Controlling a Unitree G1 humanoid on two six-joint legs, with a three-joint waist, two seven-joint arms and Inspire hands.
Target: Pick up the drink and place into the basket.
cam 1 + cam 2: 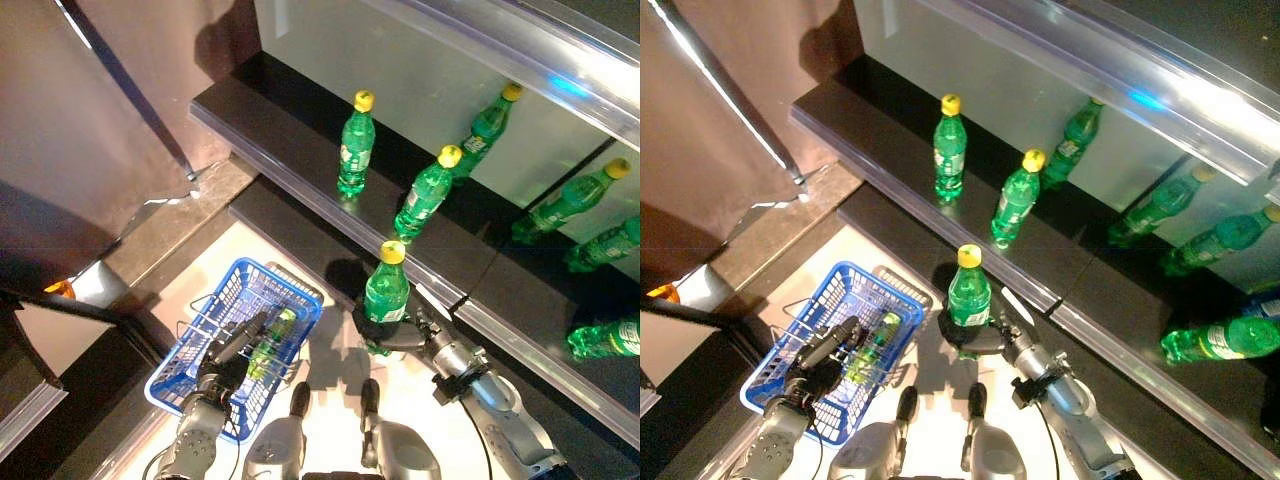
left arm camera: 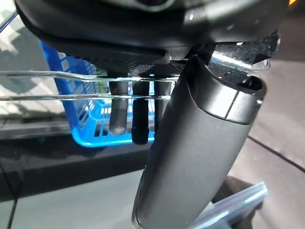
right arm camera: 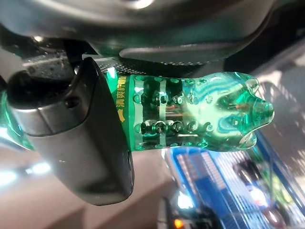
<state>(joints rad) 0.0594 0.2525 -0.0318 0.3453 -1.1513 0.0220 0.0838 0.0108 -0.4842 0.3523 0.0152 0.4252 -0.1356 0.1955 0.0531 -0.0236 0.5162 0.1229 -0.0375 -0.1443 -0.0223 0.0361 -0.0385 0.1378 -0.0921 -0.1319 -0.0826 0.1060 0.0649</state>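
Inspector: Where was the drink, and how would it handle?

Assessor: The drink, a green plastic bottle with a yellow cap, stood upright at centre frame in the head views, clasped by the right hand round its lower body. It appeared full, so fairly weighty; the wall was judged smooth and slightly yielding, the ribbed lower section offering the surer hold.

Inspector: The right arm's pose?

Assessor: It entered from the lower right, the hand low against the shelf edge, thumb across the label.

Inspector: And the other hand?

Assessor: The left hand, at lower left, had its fingers hooked over the wire handle of the blue basket, which already held one bottle. Three more bottles stood upper centre.
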